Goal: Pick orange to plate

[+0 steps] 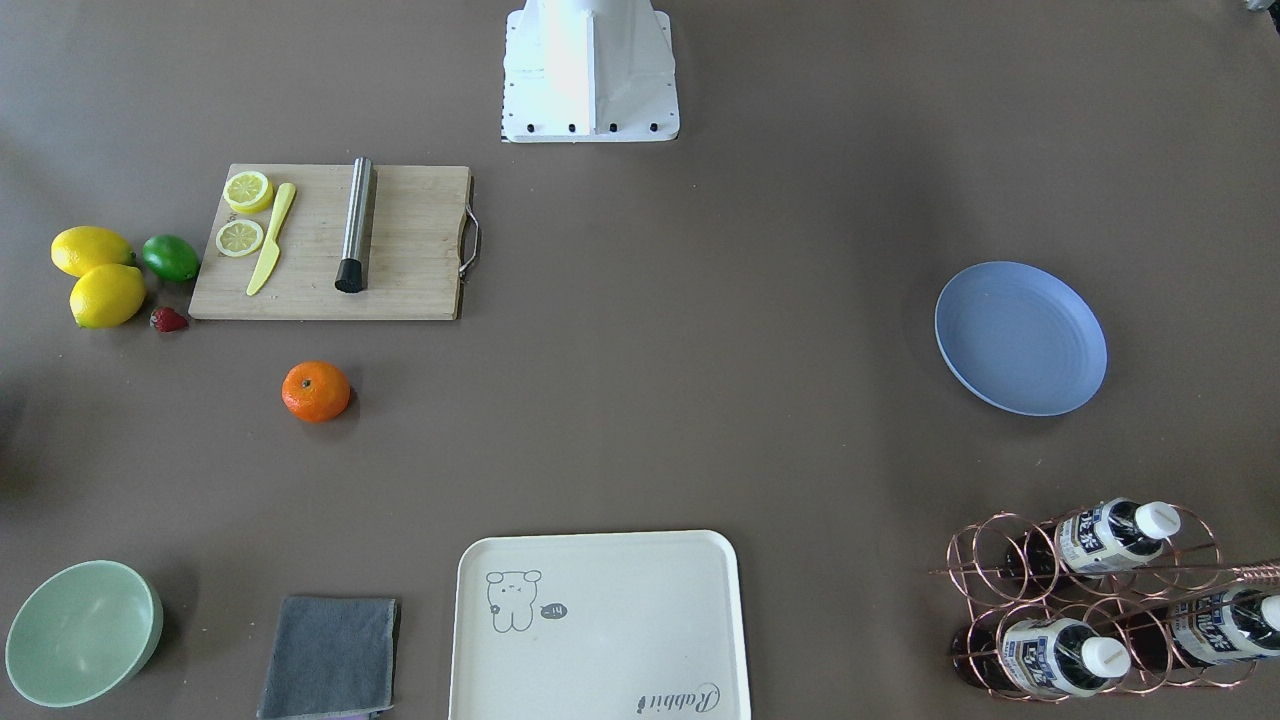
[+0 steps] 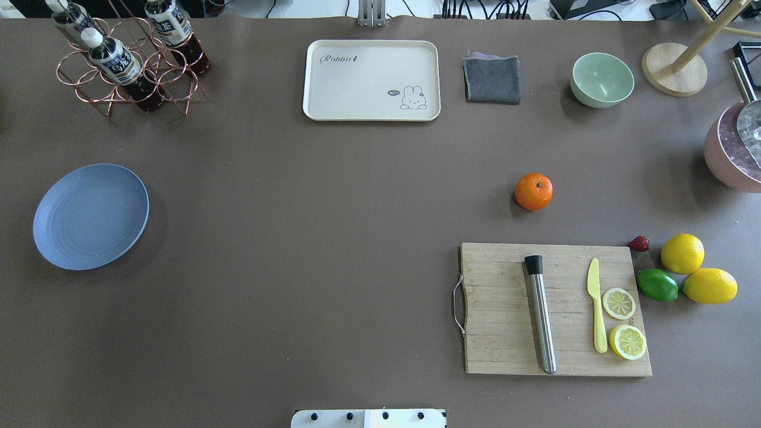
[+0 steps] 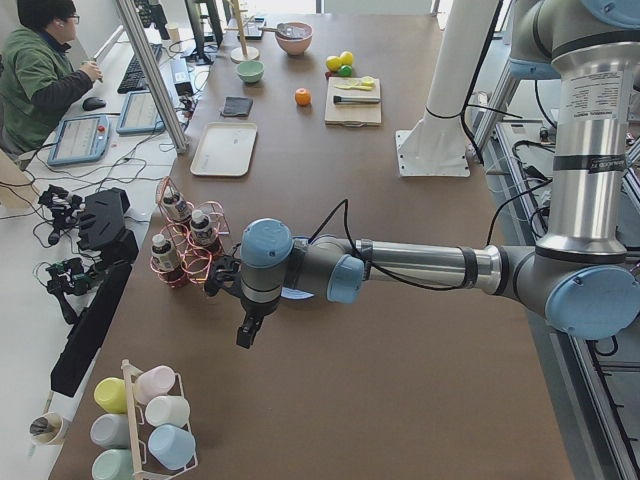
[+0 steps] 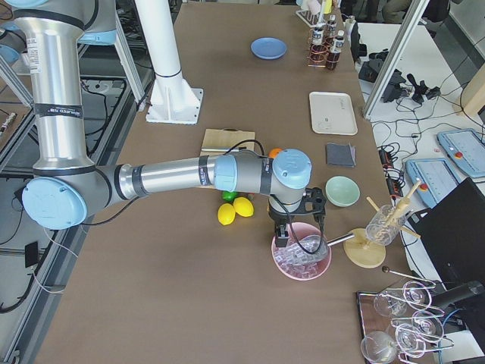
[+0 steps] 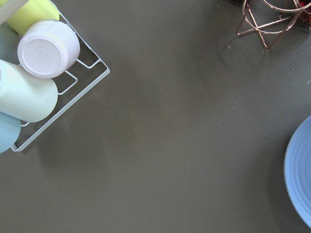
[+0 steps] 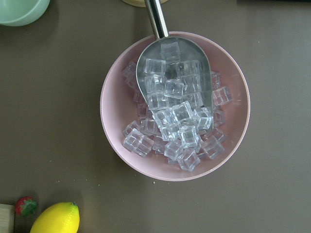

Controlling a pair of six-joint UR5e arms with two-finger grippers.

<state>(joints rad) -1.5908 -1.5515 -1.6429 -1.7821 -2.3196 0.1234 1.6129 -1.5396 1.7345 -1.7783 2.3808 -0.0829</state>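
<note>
The orange [image 1: 316,391] [image 2: 533,191] lies alone on the brown table, just beyond the cutting board on the robot's right. Far off on the robot's left rests the blue-lavender plate [image 1: 1020,338] [image 2: 90,216], with nothing on it; its rim [image 5: 301,179] shows in the left wrist view. My left gripper [image 3: 245,335] hangs over the table's left end, past the plate. My right gripper [image 4: 282,241] hovers over a pink bowl at the right end. Both appear only in side views, so I cannot tell whether they are open or shut.
A wooden cutting board [image 2: 553,309] holds a steel rod, a yellow knife and lemon slices. Lemons [image 2: 682,254], a lime and a strawberry lie beside it. A cream tray [image 2: 371,80], grey cloth, mint bowl [image 2: 601,79], bottle rack [image 2: 128,59], pink ice bowl [image 6: 175,104] and cup rack [image 5: 39,73] ring the table.
</note>
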